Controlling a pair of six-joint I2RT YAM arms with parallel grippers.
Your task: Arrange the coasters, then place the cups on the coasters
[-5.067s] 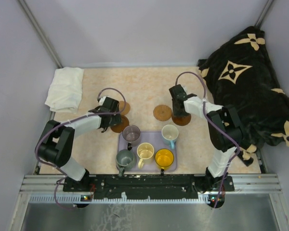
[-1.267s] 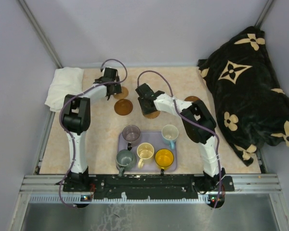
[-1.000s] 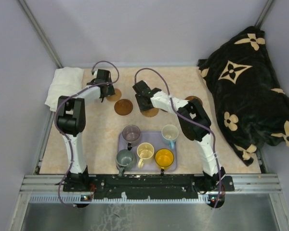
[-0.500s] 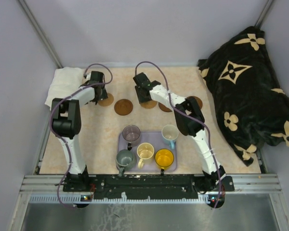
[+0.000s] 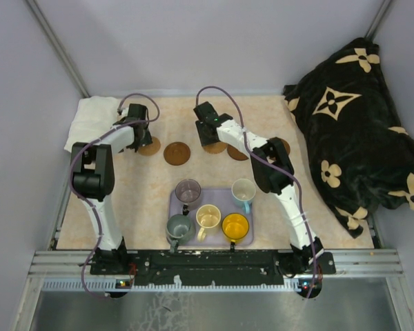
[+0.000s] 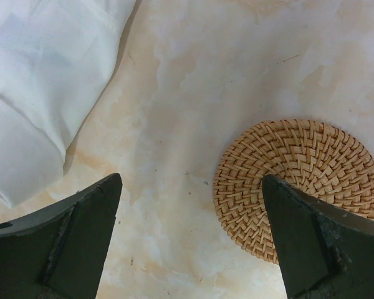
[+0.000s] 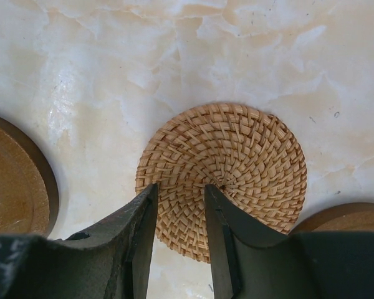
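Note:
Five coasters lie in a row across the table's far half. A tan woven coaster [image 5: 150, 146] [image 6: 299, 187] is leftmost; my left gripper [image 5: 141, 134] [image 6: 190, 180] hovers wide open over its left edge. A dark brown coaster [image 5: 177, 153] [image 7: 12, 180] comes after it. My right gripper [image 5: 210, 135] [image 7: 179, 188] stands on a second tan woven coaster [image 5: 216, 147] [image 7: 224, 177], jaws a narrow gap apart, nothing between them. Two more dark coasters [image 5: 237, 153] [image 5: 281, 145] follow, the last partly hidden by my right arm. The cups [image 5: 188, 191] [image 5: 243, 191] [image 5: 208, 217] stand on the lavender tray [image 5: 221, 201].
A folded white cloth [image 5: 93, 127] [image 6: 43, 81] lies at the far left, close to my left gripper. A black patterned blanket [image 5: 352, 117] is heaped along the right side. The tray sits near the arm bases.
My left gripper moved left, and the leftmost tan coaster now lies further left. My right gripper slid the other tan coaster away from the tray, into line with the dark ones.

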